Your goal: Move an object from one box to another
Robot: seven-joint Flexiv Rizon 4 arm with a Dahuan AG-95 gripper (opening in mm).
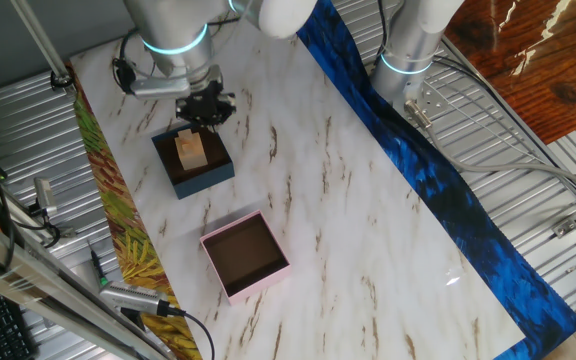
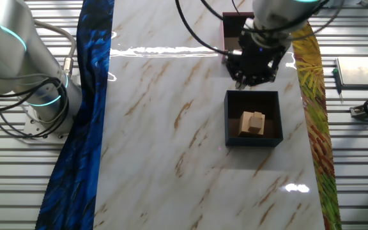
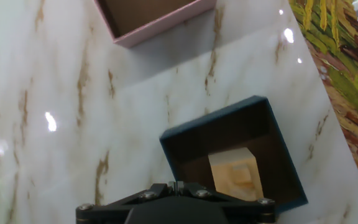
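Note:
The navy-blue box (image 1: 204,183) stands at the back left of the marble table, with a pale wooden block (image 1: 191,150) inside it. It also shows in the other fixed view (image 2: 253,140) with the block (image 2: 252,122), and in the hand view (image 3: 216,117) with the block (image 3: 236,174). My gripper (image 1: 205,108) hovers high above the blue box's right edge, with its fingers together and nothing between them. It shows in the other fixed view (image 2: 253,75) and in the hand view (image 3: 176,184). The pink box (image 1: 256,286) with a brown inside stands nearer the table's middle and holds nothing (image 3: 160,32).
A blue cloth strip (image 1: 438,190) runs along one table side. A yellow-green patterned strip (image 1: 118,230) runs along the other. A second robot base (image 1: 408,50) stands beyond the blue strip. Cables and tools (image 1: 133,298) lie off the table's near-left corner.

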